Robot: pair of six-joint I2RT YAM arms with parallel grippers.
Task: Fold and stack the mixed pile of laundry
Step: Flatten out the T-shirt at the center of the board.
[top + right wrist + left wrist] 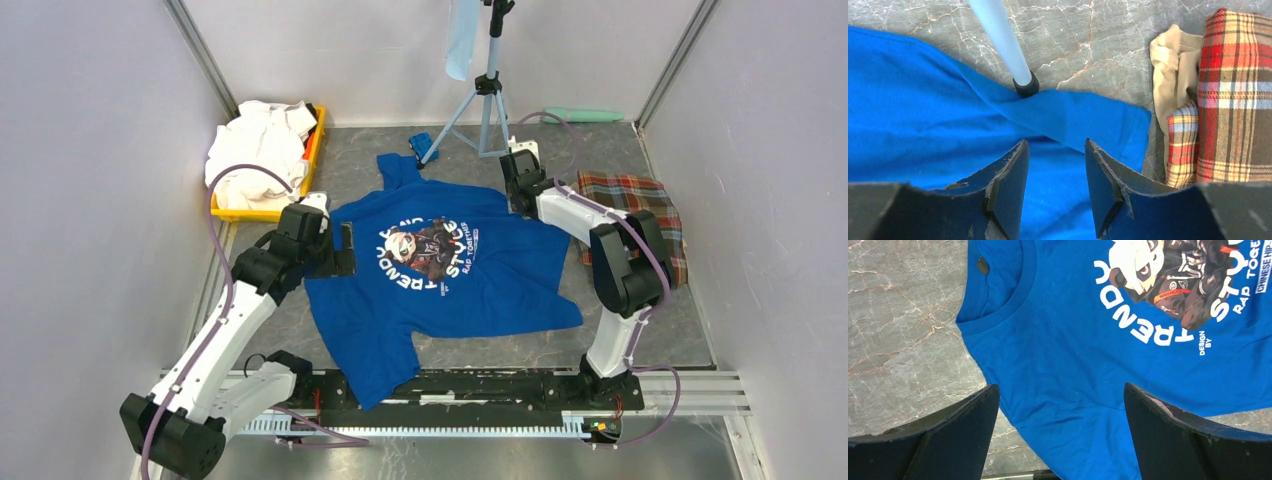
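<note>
A royal-blue T-shirt [440, 270] with a chest graphic lies spread flat in the middle of the table, collar toward the left. My left gripper [340, 250] hovers over its shoulder by the collar, jaws wide open and empty [1060, 386], with blue cloth [1088, 340] under them. My right gripper [524, 200] is over the shirt's far edge, open with nothing between its fingers [1055, 142]; the cloth [1083, 120] lies below. A folded red-green plaid cloth [630, 210] rests at the right. White shirts [260, 150] are heaped at the back left.
The white shirts sit on a yellow tray [245, 213]. A tripod [487, 100] stands at the back, one foot [1025, 87] at the shirt's far edge. A pale-blue cloth [462, 40] hangs from it. A small bright-blue object [420, 145] lies beside it. Beige cloth [1170, 75] borders the plaid [1233, 100].
</note>
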